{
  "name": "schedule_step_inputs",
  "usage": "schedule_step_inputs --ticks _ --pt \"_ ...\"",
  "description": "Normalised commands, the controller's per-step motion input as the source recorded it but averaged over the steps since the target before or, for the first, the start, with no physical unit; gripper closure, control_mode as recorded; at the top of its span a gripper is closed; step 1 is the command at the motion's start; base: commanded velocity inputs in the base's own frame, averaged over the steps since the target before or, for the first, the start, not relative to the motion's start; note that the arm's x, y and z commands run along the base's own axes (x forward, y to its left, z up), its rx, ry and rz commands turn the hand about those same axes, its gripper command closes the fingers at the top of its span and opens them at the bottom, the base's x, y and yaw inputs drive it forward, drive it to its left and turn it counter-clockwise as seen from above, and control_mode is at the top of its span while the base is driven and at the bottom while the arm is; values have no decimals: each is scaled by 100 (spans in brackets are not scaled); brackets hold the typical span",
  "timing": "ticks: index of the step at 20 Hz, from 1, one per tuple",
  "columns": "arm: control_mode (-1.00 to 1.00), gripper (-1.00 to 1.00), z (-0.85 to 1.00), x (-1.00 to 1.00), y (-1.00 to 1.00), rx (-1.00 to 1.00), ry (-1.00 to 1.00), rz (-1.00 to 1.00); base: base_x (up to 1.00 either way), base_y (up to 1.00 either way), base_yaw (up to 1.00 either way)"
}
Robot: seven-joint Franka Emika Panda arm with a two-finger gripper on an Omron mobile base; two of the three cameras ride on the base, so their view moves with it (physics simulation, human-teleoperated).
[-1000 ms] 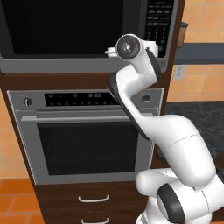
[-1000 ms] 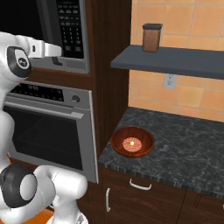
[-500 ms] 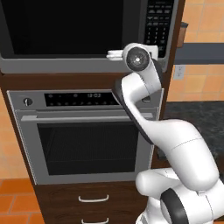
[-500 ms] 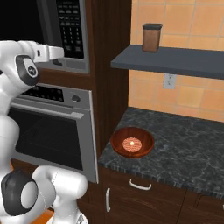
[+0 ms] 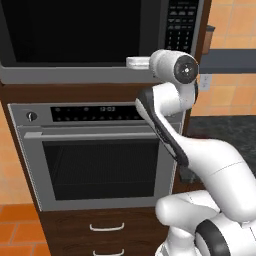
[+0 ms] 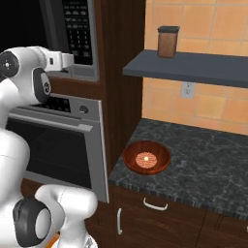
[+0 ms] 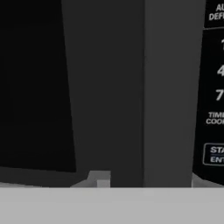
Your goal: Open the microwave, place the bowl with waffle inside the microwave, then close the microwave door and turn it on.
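The microwave [image 5: 75, 35] sits built in above the oven, its door [image 5: 65, 30] shut. My gripper [image 5: 131, 62] reaches level to the door's lower right corner, just left of the keypad [image 5: 182, 25]. From the other side, the gripper [image 6: 72, 60] points at the microwave front below the keypad [image 6: 77, 29]. In the hand view the dark vertical handle bar [image 7: 168, 87] stands very close, with the keypad [image 7: 214, 87] at the right; my fingertips are hidden. The bowl with waffle [image 6: 146, 157] rests on the dark counter [image 6: 203, 164], to the right of the cabinet.
The steel oven [image 5: 100, 150] with its long handle is directly below the microwave. A wooden cabinet side separates it from the counter. A shelf [image 6: 193, 68] above the counter holds a brown jar [image 6: 168, 41]. Drawers lie under the oven.
My wrist has swung to the right and down, while the hand has stayed at the microwave door's lower right corner. The bowl has not moved.
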Motion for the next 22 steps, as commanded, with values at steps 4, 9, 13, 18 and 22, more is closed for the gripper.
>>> schedule_step_inputs --ticks 4,9,13,18,22 --pt "-100 100 -23 -56 100 -1 -3 22 0 0 0" --pt "-100 100 -18 -72 100 -13 -5 13 0 0 0" --pt "-100 100 -1 -65 100 -21 8 13 0 0 0" --pt "-100 100 0 -74 100 -31 24 15 0 0 0" --pt "-100 100 0 -91 100 -35 13 8 0 0 0"
